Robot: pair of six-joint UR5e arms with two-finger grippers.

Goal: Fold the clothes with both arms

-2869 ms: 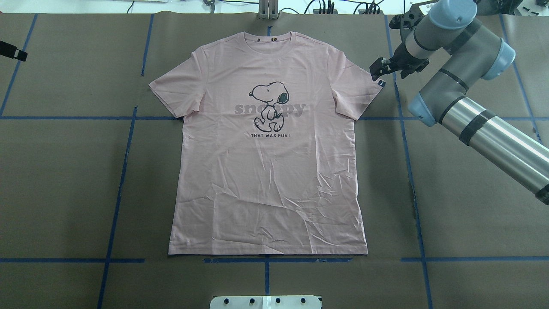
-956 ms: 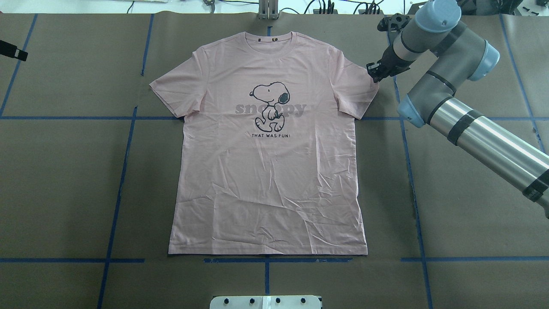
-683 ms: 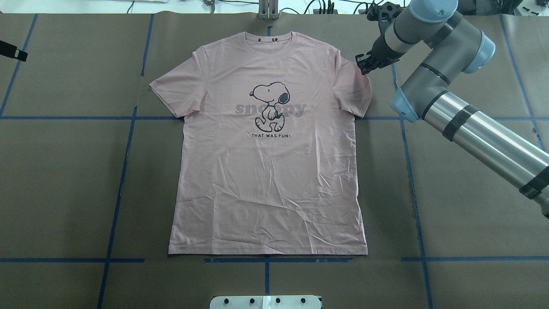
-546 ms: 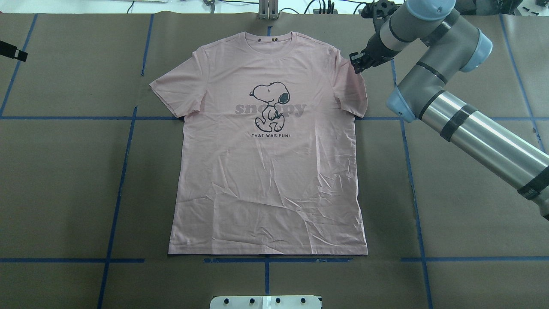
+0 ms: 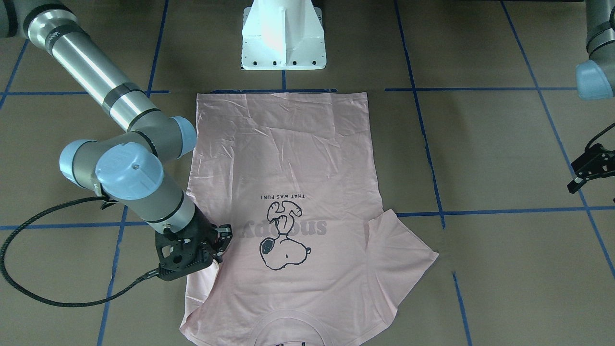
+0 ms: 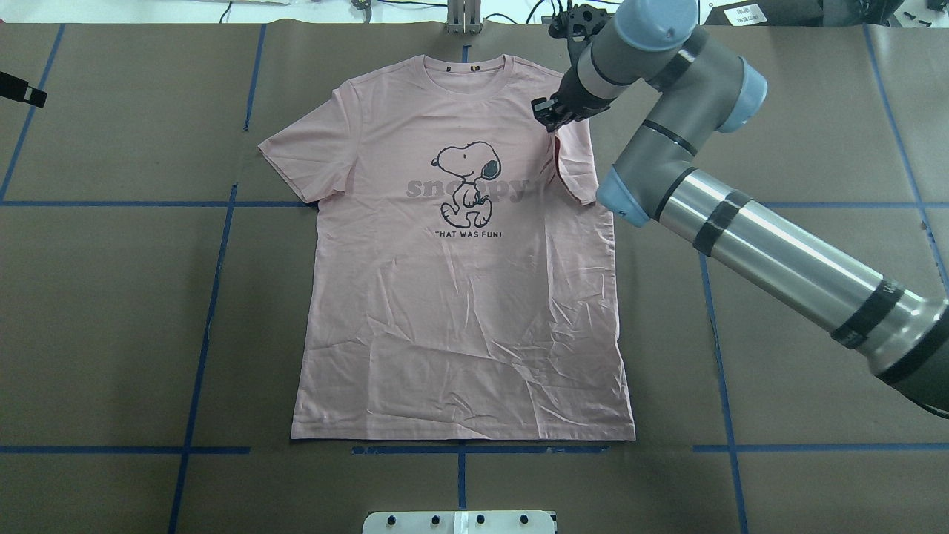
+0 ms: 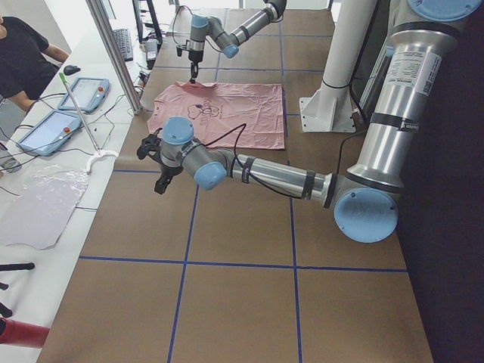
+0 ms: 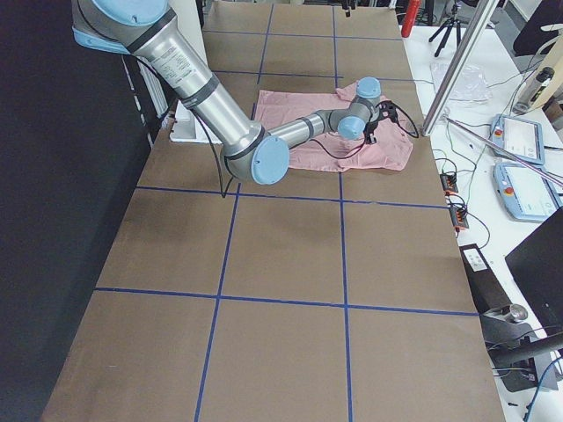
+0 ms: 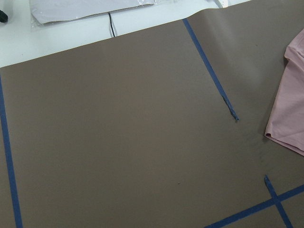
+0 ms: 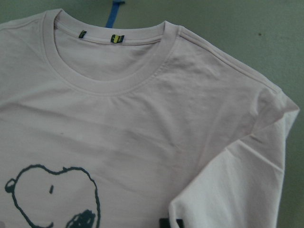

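Note:
The pale pink T-shirt [image 6: 460, 311] lies flat and print-up on the brown table, collar at the far edge. My right gripper [image 6: 547, 120] is shut on its right sleeve [image 6: 574, 167], holding it lifted and turned inward over the chest beside the dog print [image 6: 465, 182]. The front-facing view shows the same grip [image 5: 218, 242] at the shirt's [image 5: 288, 158] edge. The folded sleeve and small black tag [image 10: 171, 222] show in the right wrist view. My left gripper [image 5: 576, 182] hangs over bare table far from the shirt; it is open.
The white pedestal base [image 5: 283, 38] stands at the near edge, just past the shirt's hem. Blue tape lines [image 6: 207, 311] grid the table. A person [image 7: 23, 53], tablets [image 7: 83, 94] and a plastic sheet [image 7: 38, 204] sit on the white side bench.
My right gripper took hold of the right sleeve's tip and carried it leftward and up over the shirt's chest. The left arm has not moved.

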